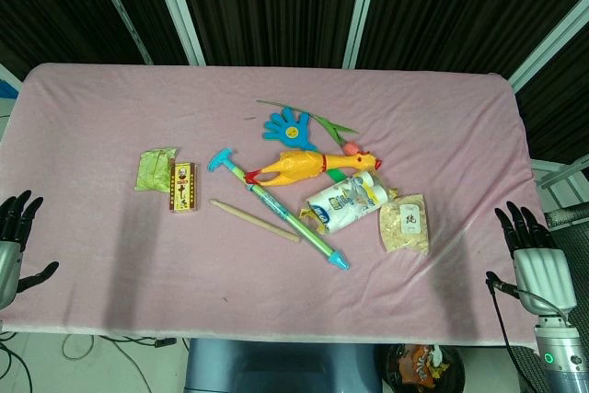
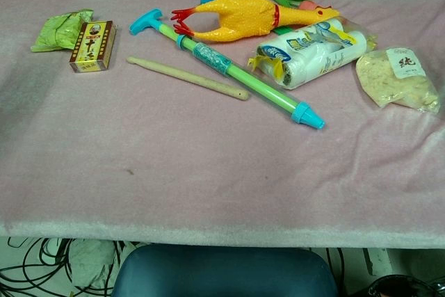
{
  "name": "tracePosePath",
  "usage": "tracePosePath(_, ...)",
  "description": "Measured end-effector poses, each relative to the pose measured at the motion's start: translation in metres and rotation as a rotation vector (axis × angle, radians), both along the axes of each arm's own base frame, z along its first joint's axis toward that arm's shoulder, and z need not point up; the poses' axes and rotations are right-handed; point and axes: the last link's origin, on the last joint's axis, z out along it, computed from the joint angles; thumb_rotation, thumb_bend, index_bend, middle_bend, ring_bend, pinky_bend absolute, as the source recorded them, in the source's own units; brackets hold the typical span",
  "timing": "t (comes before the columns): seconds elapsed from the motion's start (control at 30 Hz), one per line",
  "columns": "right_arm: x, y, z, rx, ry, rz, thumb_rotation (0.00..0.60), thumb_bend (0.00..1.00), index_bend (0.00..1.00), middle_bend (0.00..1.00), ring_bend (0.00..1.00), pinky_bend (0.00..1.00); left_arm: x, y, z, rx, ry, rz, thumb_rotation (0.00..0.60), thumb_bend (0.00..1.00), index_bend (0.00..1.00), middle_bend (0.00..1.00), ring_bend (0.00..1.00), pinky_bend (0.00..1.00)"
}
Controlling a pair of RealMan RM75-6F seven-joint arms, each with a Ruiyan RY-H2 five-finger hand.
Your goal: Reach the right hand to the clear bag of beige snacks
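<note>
The clear bag of beige snacks (image 1: 405,225) lies flat on the pink cloth right of centre, with a white label on top; the chest view shows the same bag (image 2: 398,78) at the far right. My right hand (image 1: 534,253) hovers at the table's right front corner, fingers spread and holding nothing, a good way right of the bag. My left hand (image 1: 14,244) sits at the left front edge, fingers apart and empty. Neither hand appears in the chest view.
Left of the bag lie a white and blue packet (image 1: 345,202), a yellow rubber chicken (image 1: 304,165), a green and blue tube toy (image 1: 285,213), a wooden stick (image 1: 253,220), a blue hand clapper (image 1: 290,126), a small yellow and brown box (image 1: 183,187) and a green packet (image 1: 155,168).
</note>
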Motion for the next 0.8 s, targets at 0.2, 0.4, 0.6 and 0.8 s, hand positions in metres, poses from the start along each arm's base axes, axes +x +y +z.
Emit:
tracePosePath(0.2, 0.004, 0.001, -0.001, 0.007, -0.007, 0.015, 0.6, 0.08, 0.0, 0.0, 0.0, 0.21, -0.001, -0.005, 0.002, 0.001, -0.003, 0.003, 0.6, 0.0, 0.0, 0.0, 0.0, 0.0)
tracePosePath(0.4, 0.009, 0.004, -0.003, 0.016, -0.008, 0.04, 0.6, 0.08, 0.0, 0.0, 0.0, 0.21, -0.001, -0.009, 0.005, 0.004, -0.007, -0.014, 0.6, 0.0, 0.0, 0.0, 0.0, 0.0)
tracePosePath(0.6, 0.012, 0.007, -0.005, 0.035, -0.003, 0.055, 0.6, 0.08, 0.0, 0.0, 0.0, 0.21, -0.001, -0.009, 0.006, 0.002, -0.017, -0.022, 0.6, 0.0, 0.0, 0.0, 0.0, 0.0)
tracePosePath(0.8, 0.018, 0.011, -0.011, 0.082, 0.001, 0.079, 0.6, 0.08, 0.0, 0.0, 0.0, 0.21, -0.003, -0.009, 0.008, 0.006, -0.029, -0.014, 0.6, 0.0, 0.0, 0.0, 0.0, 0.0)
